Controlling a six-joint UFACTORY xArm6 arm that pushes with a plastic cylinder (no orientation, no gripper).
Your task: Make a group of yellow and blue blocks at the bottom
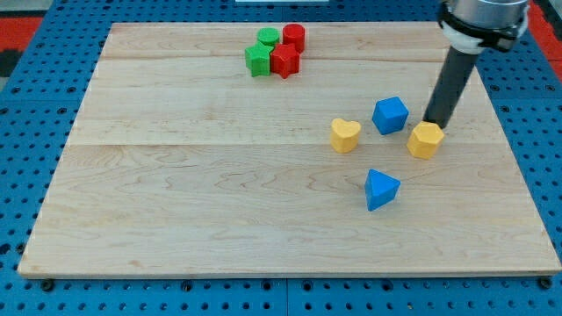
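Note:
My tip (434, 122) rests on the board at the view's right, touching the upper edge of a yellow hexagonal block (425, 140). A blue cube (390, 115) lies just left of the tip. A yellow heart-shaped block (345, 135) lies left of the blue cube and slightly lower. A blue triangular block (380, 190) sits below these, toward the view's bottom. The four blocks form a loose cluster right of centre.
A tight cluster near the view's top centre holds a green cylinder (268, 38), a red cylinder (294, 37), a green star-like block (258, 61) and a red star-like block (285, 61). The wooden board (176, 202) lies on a blue pegboard table (35, 79).

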